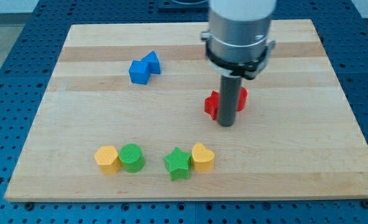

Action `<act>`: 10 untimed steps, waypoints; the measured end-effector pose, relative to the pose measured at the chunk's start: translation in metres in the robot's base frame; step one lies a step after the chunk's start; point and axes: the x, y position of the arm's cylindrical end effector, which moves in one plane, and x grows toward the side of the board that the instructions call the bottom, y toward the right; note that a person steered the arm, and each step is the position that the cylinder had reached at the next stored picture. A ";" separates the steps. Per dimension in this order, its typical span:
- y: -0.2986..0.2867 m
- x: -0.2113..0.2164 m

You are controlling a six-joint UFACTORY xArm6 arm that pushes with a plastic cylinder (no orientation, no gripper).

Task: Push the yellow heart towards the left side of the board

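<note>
The yellow heart [203, 157] lies near the view's bottom, right of centre, touching the green star [177, 163] on its left. My tip [225, 124] rests on the board above and slightly right of the heart, with a clear gap between them. The rod stands in front of two red blocks [212, 104], hiding part of each, so I cannot make out their full shapes.
A green round block [132, 157] and a second yellow block [107, 159], perhaps a pentagon, touch each other at the view's bottom left. Two blue blocks [143, 68] sit together at the upper left. The wooden board's [78, 118] left edge is beyond them.
</note>
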 end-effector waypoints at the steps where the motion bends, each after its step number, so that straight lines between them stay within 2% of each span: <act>1: 0.012 0.001; 2: 0.059 0.034; 3: 0.075 0.084; 4: 0.056 0.120; 5: 0.007 0.113; 8: -0.098 0.042; 10: -0.095 0.050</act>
